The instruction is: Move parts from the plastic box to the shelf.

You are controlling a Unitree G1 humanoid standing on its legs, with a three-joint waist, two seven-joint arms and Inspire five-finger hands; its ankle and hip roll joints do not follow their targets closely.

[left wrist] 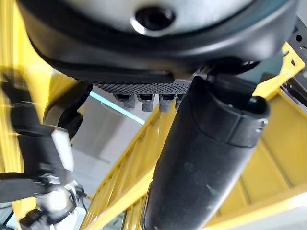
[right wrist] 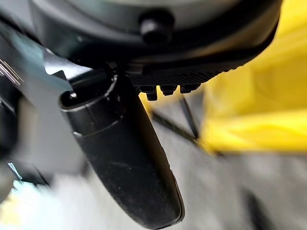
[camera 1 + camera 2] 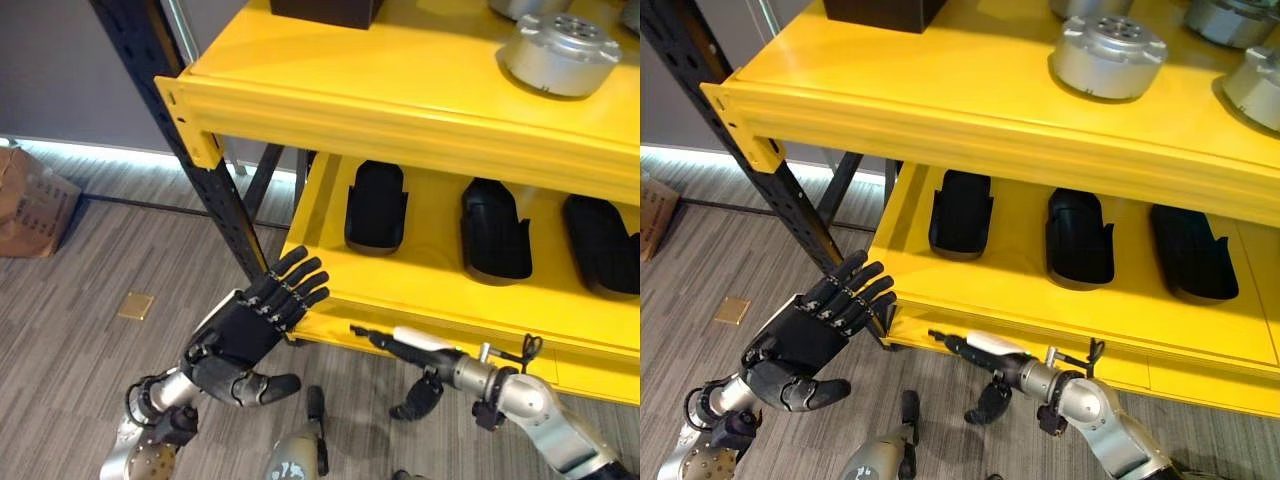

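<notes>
Three black moulded parts [image 3: 376, 205], [image 3: 494, 228], [image 3: 600, 243] lie in a row on the yellow lower shelf [image 3: 440, 285]. Round silver metal parts [image 3: 560, 52] rest on the upper shelf [image 3: 380, 70]. My left hand [image 3: 250, 335] is open with straight fingers, empty, its fingertips close to the lower shelf's front left corner. My right hand [image 3: 410, 348] lies flat and open just below that shelf's front edge, fingers pointing left, thumb [image 3: 415, 398] hanging down; it holds nothing. In the wrist views each thumb [image 1: 206, 153], [image 2: 124, 158] stands out straight.
A dark steel post [image 3: 190, 150] carries the shelf's left end, right behind my left hand. A black box [image 3: 325, 10] sits at the back of the upper shelf. A cardboard box [image 3: 30, 205] stands on the wood-pattern floor at far left, near a brass floor plate [image 3: 135, 305].
</notes>
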